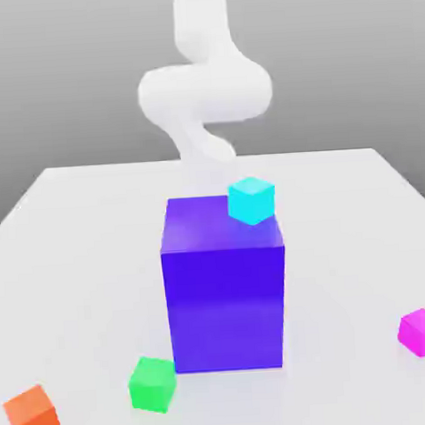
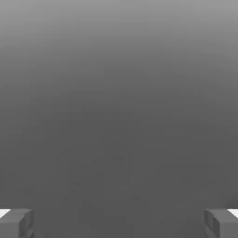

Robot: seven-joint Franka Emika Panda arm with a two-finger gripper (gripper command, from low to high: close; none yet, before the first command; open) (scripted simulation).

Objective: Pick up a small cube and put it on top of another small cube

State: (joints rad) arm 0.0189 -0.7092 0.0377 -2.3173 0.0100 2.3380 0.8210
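A small cyan cube (image 1: 252, 199) rests on the top of a tall blue block (image 1: 225, 286), at the corner toward the exterior view's right and far side. On the table lie a green cube (image 1: 153, 383) by the block's near left corner, an orange cube (image 1: 33, 416) at the near left, and a magenta cube (image 1: 422, 331) at the right. My gripper (image 2: 119, 223) is open in the hand view; its two grey fingertips (image 2: 16, 223) stand far apart with nothing between them, facing a plain grey background. The white arm (image 1: 204, 93) rises behind the block.
The white table (image 1: 76, 242) stretches around the blue block, with its far edge behind the arm. The tall block stands between the arm and the cubes at the near side.
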